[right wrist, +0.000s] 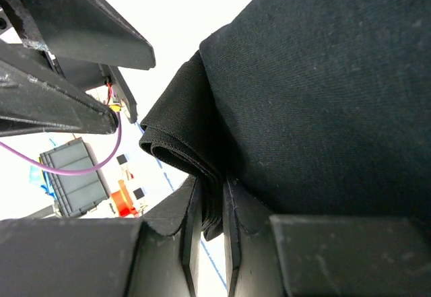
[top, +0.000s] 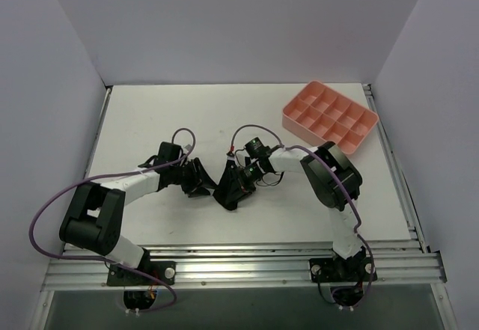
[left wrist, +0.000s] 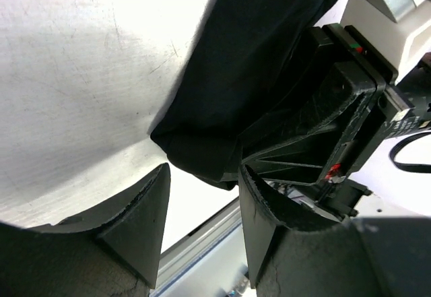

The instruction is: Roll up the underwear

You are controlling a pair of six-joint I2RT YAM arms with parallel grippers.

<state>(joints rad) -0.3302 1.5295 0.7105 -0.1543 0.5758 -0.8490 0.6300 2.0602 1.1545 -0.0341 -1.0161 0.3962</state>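
The right gripper (right wrist: pixel 210 206) is clamped on a folded edge of the black underwear (right wrist: pixel 323 95), with several layers of cloth pinched between its two fingers. From that pinch the fabric spreads up and to the right as a broad, smooth panel. The left gripper (left wrist: pixel 202 182) stands with its jaws apart and holds nothing; a bunched lower corner of the garment sits just at the gap between them. Seen from above, the underwear is at the middle of the white table (top: pixel 187 113), between the two grippers and well apart from the pink compartment tray (top: pixel 314 137). The roll looks begun but loose. Next, the left gripper should close on that corner so both ends turn together and the layers keep tight.
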